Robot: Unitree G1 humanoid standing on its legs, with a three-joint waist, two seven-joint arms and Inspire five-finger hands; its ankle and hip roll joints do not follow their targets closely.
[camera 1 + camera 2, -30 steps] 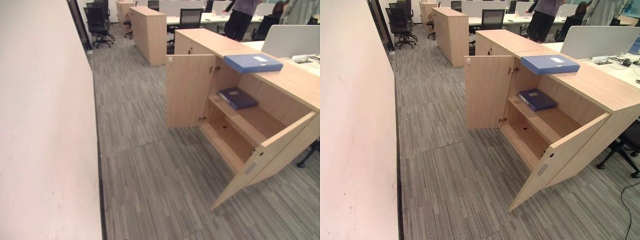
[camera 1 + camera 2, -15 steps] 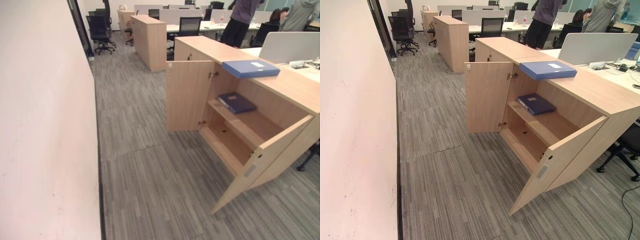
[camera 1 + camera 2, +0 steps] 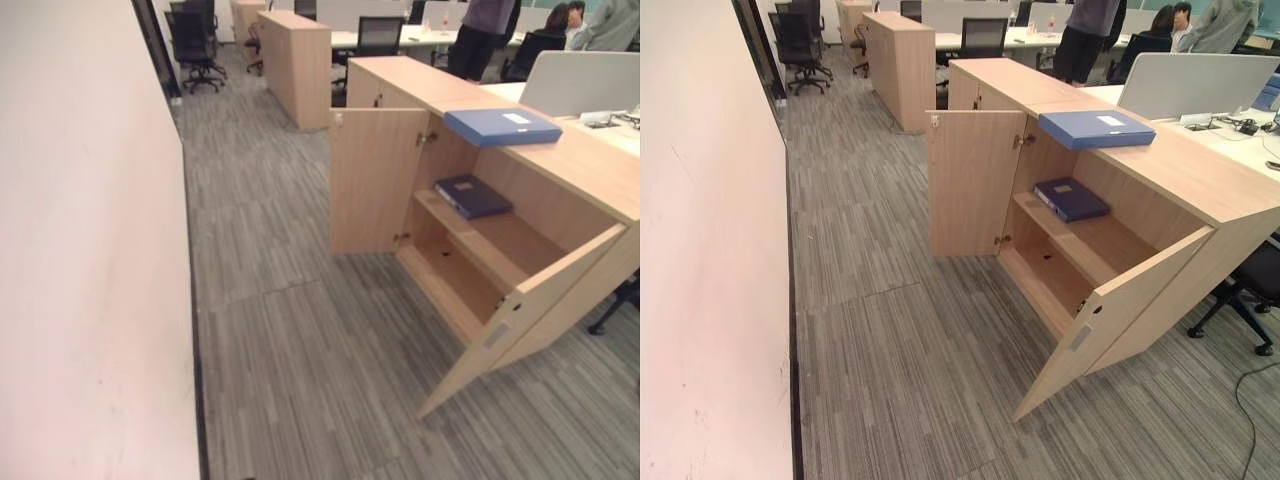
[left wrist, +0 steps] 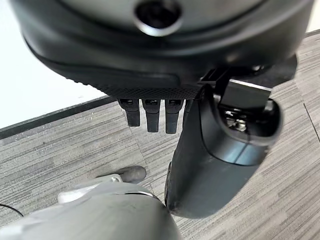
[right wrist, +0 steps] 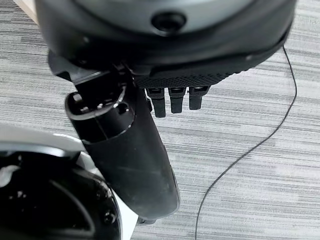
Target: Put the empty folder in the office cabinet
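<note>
The blue folder [image 3: 1096,129] lay on top of the open office cabinet [image 3: 1160,170], above a darker folder [image 3: 1070,198] on its shelf. Both the left hand [image 4: 150,75] and right hand [image 5: 165,65] hung over the carpet, fingers seemingly straight, holding nothing.

We see a light wood office cabinet [image 3: 560,165] with both doors swung open over grey striped carpet [image 3: 290,330]. A blue folder [image 3: 502,125] lies flat on its top, and a darker blue folder [image 3: 472,195] lies on the upper shelf inside. A pale wall [image 3: 80,250] fills our left, office chairs [image 3: 195,40] beyond
</note>
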